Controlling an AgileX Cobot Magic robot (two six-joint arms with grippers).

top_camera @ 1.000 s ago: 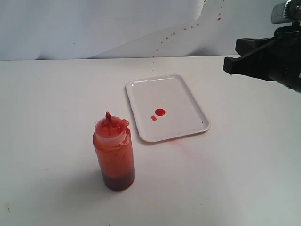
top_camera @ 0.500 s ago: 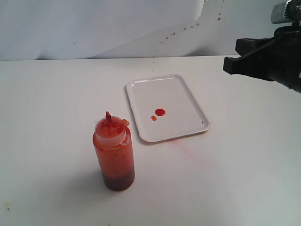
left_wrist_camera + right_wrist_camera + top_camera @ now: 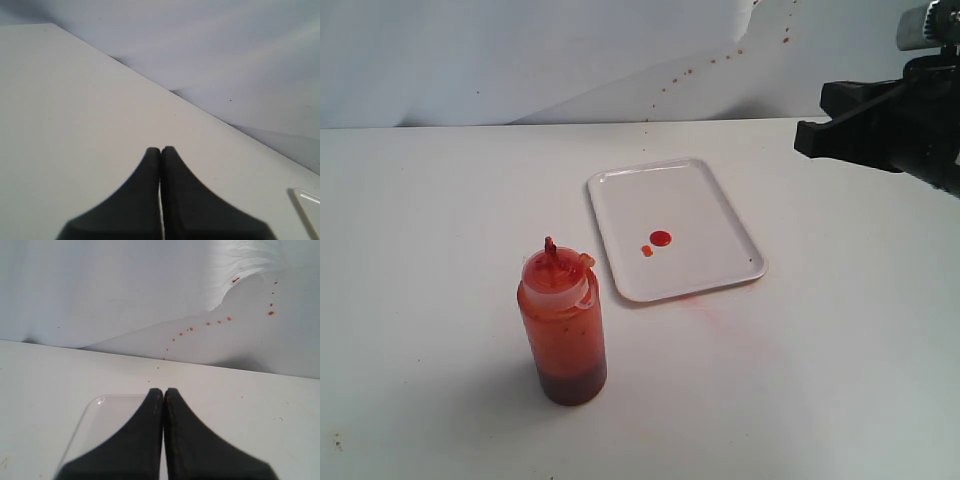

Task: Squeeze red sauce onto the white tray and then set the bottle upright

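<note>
The bottle [image 3: 562,328] stands upright on the white table near the front left, orange-red inside and darker at its base, with its red-stained nozzle pointing up. Nothing holds it. Behind it and to the right lies the white tray [image 3: 700,195], bearing two small drops of red sauce [image 3: 660,238]. My right gripper [image 3: 163,390] is shut and empty, held high above the table to the right of the tray; in the exterior view its arm [image 3: 890,125] hangs at the right edge. My left gripper [image 3: 161,149] is shut on nothing over bare table, and does not show in the exterior view.
A white backdrop [image 3: 520,60] rises behind the table, with small red spatter marks [image 3: 695,70] on it. A faint pinkish smear [image 3: 705,305] lies on the table in front of the tray.
</note>
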